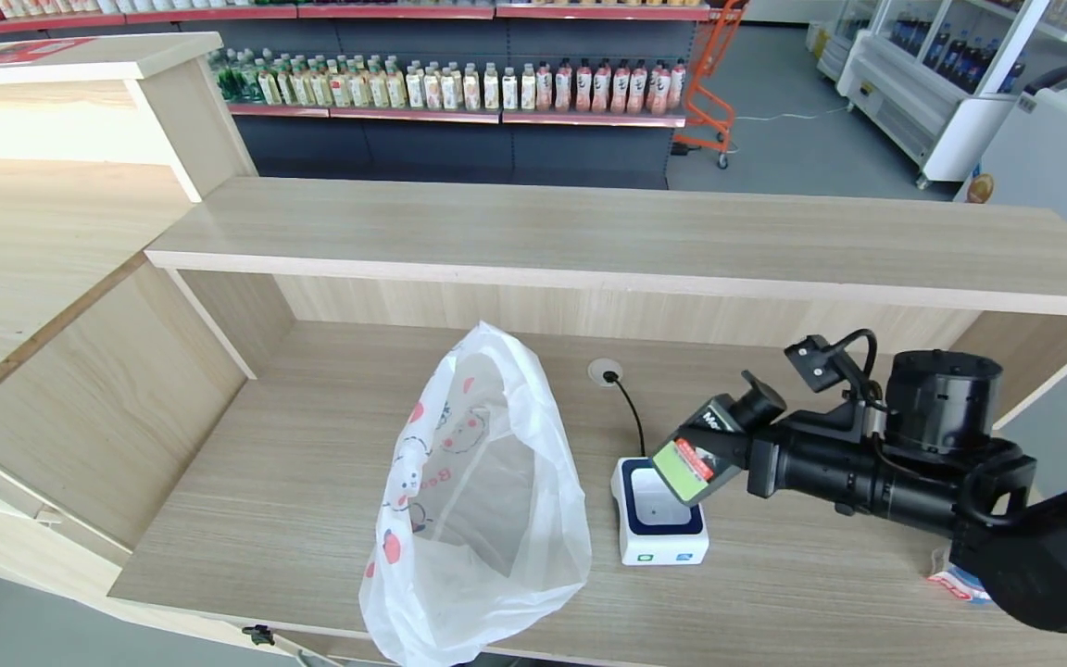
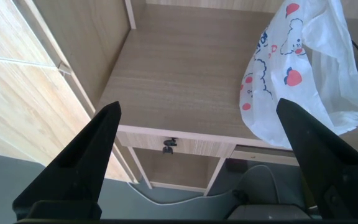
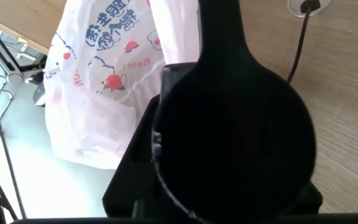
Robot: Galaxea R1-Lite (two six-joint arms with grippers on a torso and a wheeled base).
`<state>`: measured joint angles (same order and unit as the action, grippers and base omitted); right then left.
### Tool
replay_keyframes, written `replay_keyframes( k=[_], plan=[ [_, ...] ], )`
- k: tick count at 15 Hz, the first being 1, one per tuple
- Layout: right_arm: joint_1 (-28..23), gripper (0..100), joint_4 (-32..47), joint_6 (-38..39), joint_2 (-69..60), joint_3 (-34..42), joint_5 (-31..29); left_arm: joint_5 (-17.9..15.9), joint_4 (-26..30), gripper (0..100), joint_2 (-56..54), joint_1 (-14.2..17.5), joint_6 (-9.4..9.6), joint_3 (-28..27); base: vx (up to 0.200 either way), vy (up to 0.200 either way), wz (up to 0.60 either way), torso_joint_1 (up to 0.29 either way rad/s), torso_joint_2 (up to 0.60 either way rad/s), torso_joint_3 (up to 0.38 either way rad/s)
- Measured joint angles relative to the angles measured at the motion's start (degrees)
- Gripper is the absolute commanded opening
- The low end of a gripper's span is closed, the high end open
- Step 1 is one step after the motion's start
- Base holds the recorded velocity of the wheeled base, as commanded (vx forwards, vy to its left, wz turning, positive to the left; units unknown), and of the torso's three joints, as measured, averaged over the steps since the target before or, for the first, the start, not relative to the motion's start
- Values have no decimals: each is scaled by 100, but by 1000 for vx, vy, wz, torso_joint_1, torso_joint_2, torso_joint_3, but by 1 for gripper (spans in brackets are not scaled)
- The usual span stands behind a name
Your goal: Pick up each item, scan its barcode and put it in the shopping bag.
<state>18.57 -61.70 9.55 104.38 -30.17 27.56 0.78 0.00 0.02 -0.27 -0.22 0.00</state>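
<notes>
1. Fingers (image 1: 723, 421) of the right gripper (image 1: 702, 452) are closed on a pump bottle (image 1: 684, 466) with a green and red label. In the head view the bottle hangs tilted just above the scanner (image 1: 659, 524), over its 1 o'clock corner (12 o'clock being straight away from the robot across the counter (image 1: 311, 482)). The shopping bag (image 1: 478, 500) stands open just beside the scanner at its 9 o'clock. A cable (image 1: 631, 417) runs from the scanner toward 11 o'clock into a round hole (image 1: 605, 372). A packet (image 1: 955, 584) lies at the scanner's 4 o'clock, partly hidden by the arm.
2. From the left wrist, the left gripper (image 2: 194, 162) has its fingers (image 2: 73, 168) spread wide with nothing between them. It hangs off the near edge of the counter (image 2: 185, 81), and the bag (image 2: 297, 74) is well along that edge. A small latch (image 2: 168, 145) sits under the edge.
3. From the right wrist, the bottle's black pump top blocks the middle, so the grip cannot be judged here. The bag (image 3: 104, 81) and the cable (image 3: 300, 37) show on either side of it.
4. The step in hand looks like scanning the bottle (whether its barcode faces the window cannot be told). The next move likely calls for carrying the bottle toward 9 o'clock, high enough to pass the bag's thin, slack rim. It should be let go over the opening, not against the side. The packet remains to be picked up.
</notes>
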Motion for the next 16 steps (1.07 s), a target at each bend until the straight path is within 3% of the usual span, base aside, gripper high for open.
replay_keyframes(
  k=[6, 9, 13, 16],
  plan=[
    [-82, 0, 11, -161, -1749, 1742, 0, -5, 0, 100, 0, 0, -18, 0, 0, 0, 0, 0, 0, 0],
    [-107, 0, -2, -163, -1985, 1888, -1, 0, 0, 100, 0, 0, -11, 0, -200, 0, 0, 7, 1, 4],
    [-105, 0, 11, -163, -2100, 1921, 5, -2, 0, 100, 0, 0, 0, 0, 0, 0, 0, 0, 0, 0],
    [-112, 0, 17, -165, -2152, 1913, -1, -2, 2, 100, 0, 0, -18, 0, 0, 200, 0, 12, 4, 1]
  ],
)
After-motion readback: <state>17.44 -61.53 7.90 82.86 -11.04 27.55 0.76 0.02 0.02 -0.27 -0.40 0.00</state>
